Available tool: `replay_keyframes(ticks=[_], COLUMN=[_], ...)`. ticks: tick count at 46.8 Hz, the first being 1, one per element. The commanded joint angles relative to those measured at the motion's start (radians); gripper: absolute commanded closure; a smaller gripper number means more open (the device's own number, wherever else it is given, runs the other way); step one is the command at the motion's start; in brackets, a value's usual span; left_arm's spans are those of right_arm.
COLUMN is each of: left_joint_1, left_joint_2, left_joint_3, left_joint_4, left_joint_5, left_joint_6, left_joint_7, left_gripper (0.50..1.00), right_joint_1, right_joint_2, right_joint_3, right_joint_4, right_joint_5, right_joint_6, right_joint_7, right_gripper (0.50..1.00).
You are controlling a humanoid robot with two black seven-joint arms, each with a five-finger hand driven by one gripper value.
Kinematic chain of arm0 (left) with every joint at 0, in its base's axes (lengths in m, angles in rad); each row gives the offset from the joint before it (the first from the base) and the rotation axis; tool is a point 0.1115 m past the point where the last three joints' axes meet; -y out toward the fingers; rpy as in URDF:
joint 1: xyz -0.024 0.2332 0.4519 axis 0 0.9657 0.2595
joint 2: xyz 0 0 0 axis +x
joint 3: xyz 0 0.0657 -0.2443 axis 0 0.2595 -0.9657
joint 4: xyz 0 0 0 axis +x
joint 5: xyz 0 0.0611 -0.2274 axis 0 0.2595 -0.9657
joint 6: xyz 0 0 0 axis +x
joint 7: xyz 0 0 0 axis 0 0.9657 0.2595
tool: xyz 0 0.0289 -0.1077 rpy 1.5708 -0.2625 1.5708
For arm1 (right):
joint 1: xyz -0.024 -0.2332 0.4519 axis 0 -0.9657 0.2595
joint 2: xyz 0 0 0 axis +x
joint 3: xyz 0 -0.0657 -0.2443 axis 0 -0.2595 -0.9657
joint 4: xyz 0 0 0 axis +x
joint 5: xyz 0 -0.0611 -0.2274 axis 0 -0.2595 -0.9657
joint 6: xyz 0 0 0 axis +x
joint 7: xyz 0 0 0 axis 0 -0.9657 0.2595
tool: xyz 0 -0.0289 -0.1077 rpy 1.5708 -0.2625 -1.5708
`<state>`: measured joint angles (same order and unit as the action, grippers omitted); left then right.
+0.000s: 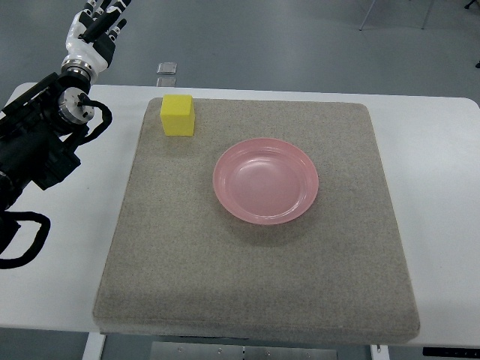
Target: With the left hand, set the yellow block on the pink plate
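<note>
Plate (265,181) holds nothing; yellow block (178,115) sits apart.

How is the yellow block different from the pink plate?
The yellow block is a boxy cube with square corners; the pink plate is round and shallow. The block is much smaller across than the plate. The block sits at the far left corner of the grey mat, while the plate lies near its middle. Both rest on the mat, apart from each other, with nothing on them, and the left robot hand touches neither.
</note>
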<state>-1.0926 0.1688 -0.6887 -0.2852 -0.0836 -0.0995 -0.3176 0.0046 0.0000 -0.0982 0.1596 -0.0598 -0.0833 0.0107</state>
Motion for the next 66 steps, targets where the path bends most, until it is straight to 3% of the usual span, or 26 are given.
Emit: replay_keyframes(ticks=[1,42,66], left_joint_1=[0.000,-0.012,-0.079], left_joint_2=[0.000,0.041,0.127], left_joint_3=[0.000,0.015,0.412], left_joint_4=[0.001,-0.009,-0.091], left_joint_5=[0.002,0.012,0.019], left_joint_6=[0.000,-0.003,-0.011], left_joint_7=[0.000,0.000,0.003], left_gripper=[0.508,0.508,0.508], right_joint_1=[0.000,0.000,0.000], right_joint_2=[0.000,0.000,0.000], right_joint_3=[0.000,0.000,0.000], right_joint_4=[0.000,0.000,0.000], right_joint_5=[0.000,0.000,0.000], right_joint_6=[0.000,0.000,0.000], right_joint_7=[0.000,0.000,0.000], right_gripper=[0.576,0.576,0.576])
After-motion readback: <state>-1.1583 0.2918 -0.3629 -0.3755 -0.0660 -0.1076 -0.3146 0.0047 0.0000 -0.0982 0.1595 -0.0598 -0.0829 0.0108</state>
